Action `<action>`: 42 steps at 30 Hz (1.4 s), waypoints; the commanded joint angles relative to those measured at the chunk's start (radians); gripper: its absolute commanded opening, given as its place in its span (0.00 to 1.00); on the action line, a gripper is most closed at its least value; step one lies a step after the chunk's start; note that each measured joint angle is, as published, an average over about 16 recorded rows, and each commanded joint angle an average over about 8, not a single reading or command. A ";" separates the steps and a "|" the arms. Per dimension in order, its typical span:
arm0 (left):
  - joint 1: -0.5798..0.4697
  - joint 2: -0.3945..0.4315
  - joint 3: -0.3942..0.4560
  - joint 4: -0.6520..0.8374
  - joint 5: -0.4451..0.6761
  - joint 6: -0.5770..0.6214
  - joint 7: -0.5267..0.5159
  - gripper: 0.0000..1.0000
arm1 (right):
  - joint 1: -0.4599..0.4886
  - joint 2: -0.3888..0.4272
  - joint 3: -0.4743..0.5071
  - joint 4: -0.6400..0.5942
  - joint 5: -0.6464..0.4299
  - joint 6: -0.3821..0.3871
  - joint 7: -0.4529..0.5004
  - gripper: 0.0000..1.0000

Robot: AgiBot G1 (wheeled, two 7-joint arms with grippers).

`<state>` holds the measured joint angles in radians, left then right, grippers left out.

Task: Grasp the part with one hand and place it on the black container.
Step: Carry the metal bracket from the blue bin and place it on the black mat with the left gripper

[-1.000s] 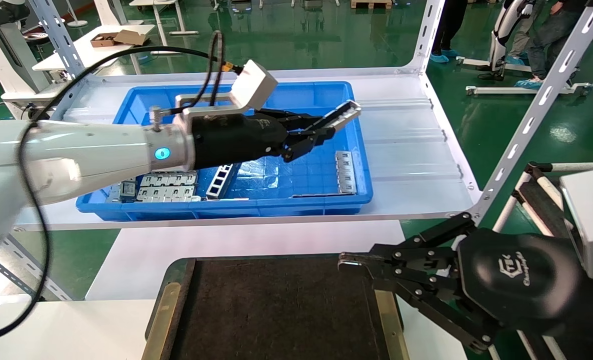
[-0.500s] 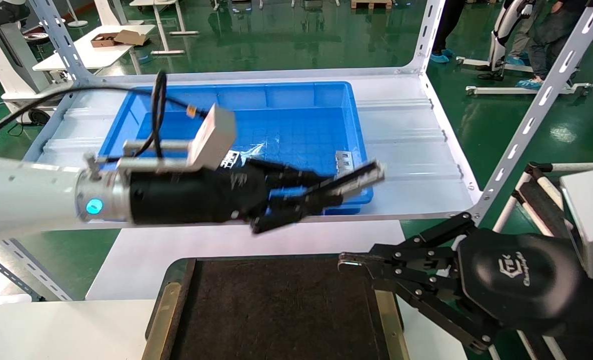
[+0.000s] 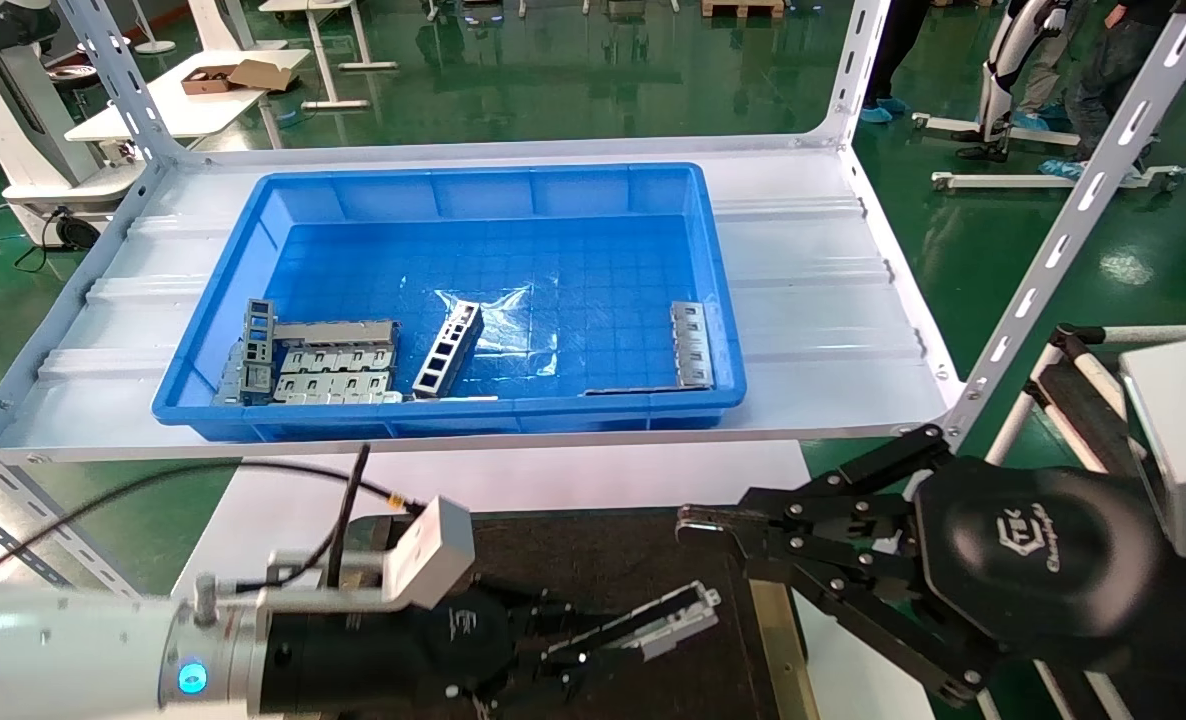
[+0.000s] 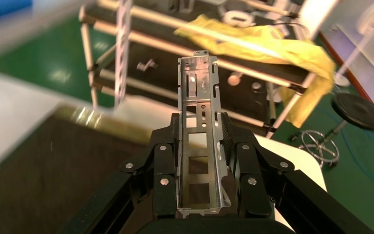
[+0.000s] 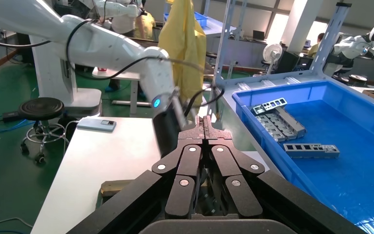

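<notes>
My left gripper is shut on the part, a slim silver-grey trough with cutouts. It holds the part well above the black container, near that tray's right side. In the left wrist view the part sits lengthwise between the gripper's fingers and sticks out past the tips. The part does not touch the felt. My right gripper is shut and empty, parked at the container's right edge; it also shows in the right wrist view.
A blue bin stands on the white shelf behind the container. It holds a ladder-like strip, a flat tabbed strip and a pile of metal parts. Brass strips edge the container. Slanted shelf posts stand at the right.
My left gripper has carried the part out of the blue bin, over its front rim, and down toward me to well above the black container. The right arm has not moved.
</notes>
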<state>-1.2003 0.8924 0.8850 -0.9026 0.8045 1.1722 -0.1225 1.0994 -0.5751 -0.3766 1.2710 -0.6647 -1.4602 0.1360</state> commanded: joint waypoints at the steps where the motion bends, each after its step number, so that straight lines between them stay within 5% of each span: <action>1: 0.059 -0.025 0.004 -0.055 -0.003 -0.054 -0.026 0.00 | 0.000 0.000 0.000 0.000 0.000 0.000 0.000 0.00; 18: 0.333 -0.002 0.063 -0.281 0.028 -0.724 -0.299 0.00 | 0.000 0.000 0.000 0.000 0.000 0.000 0.000 0.00; 30: 0.339 0.107 0.169 -0.256 0.020 -1.072 -0.480 0.00 | 0.000 0.000 0.000 0.000 0.000 0.000 0.000 0.00; 42: 0.278 0.203 0.296 -0.168 -0.065 -1.258 -0.567 0.00 | 0.000 0.000 0.000 0.000 0.000 0.000 0.000 0.00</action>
<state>-0.9190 1.0938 1.1751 -1.0759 0.7423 -0.0821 -0.6844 1.0995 -0.5749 -0.3770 1.2710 -0.6644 -1.4600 0.1358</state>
